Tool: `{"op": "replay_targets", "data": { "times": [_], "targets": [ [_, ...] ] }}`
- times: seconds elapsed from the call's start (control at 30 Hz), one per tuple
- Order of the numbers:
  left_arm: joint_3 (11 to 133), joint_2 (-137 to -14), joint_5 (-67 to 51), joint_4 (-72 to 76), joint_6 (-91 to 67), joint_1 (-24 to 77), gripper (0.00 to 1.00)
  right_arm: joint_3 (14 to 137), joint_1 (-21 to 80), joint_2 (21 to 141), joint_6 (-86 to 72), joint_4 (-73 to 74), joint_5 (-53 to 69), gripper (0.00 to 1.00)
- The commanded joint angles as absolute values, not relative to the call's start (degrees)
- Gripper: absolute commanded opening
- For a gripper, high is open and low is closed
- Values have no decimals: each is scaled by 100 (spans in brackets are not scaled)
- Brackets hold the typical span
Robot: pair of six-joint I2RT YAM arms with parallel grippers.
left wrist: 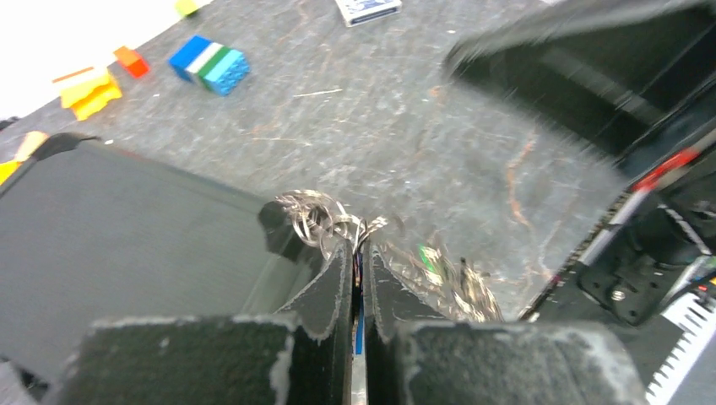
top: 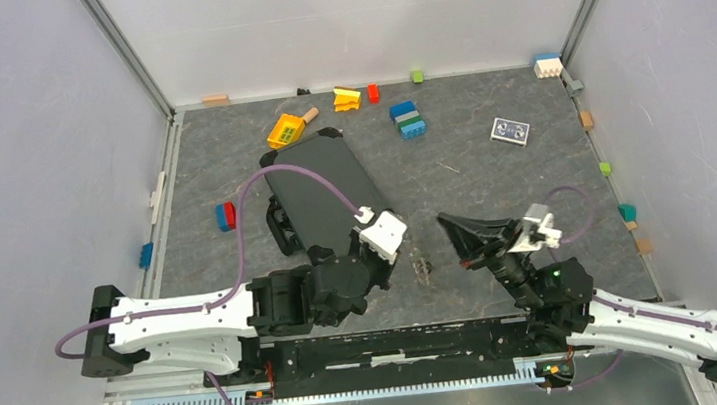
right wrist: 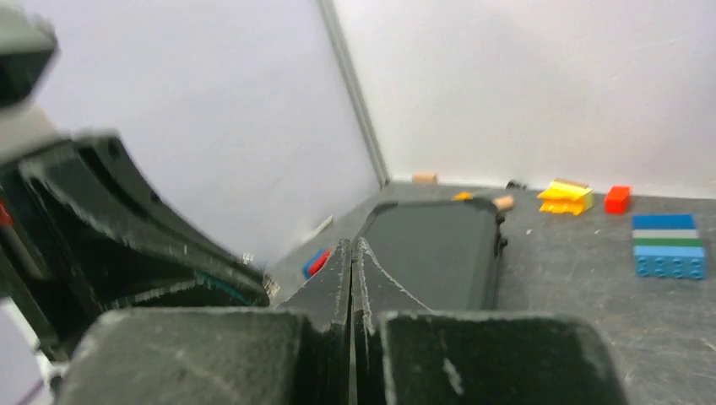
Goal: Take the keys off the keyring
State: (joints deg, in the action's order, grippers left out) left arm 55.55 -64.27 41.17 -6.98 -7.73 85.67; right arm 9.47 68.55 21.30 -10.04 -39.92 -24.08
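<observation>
Keys, the greyish-brass metal ones (left wrist: pixel 456 287) crowding that thin metal keyring (left wrist: pixel 308 209), hang in the air above the grey table (left wrist: pixel 405 126), our left hand (left wrist: pixel 359 249) clenched on what looks like a blue-headed key (left wrist: pixel 360 327), right hand (right wrist: pixel 351 253) shut and empty, so we'd brace the ring before pulling.
</observation>
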Motion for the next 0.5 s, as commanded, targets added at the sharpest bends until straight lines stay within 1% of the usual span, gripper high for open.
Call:
{"op": "replay_targets", "data": {
  "times": [0.0,0.2,0.33,0.37,0.47],
  "targets": [
    [5517,-6040,4825,-749,-492,8568,2,919,6768,1942,-1027,-4804,-3172,0],
    [5654,-6002,4710,-818,-39,8563,2,909,6768,1964,-1005,-4622,-3084,0],
    [5760,-5953,4320,-1081,485,8569,2,1164,6767,1991,-510,-4176,-2445,1],
    [5797,-5923,4160,-1195,634,8569,2,1275,6768,1995,-366,-4012,-2217,3],
    [5924,-5773,3633,-1581,1058,8566,2,1540,6768,2023,147,-3511,-1523,14]
  ]
}}
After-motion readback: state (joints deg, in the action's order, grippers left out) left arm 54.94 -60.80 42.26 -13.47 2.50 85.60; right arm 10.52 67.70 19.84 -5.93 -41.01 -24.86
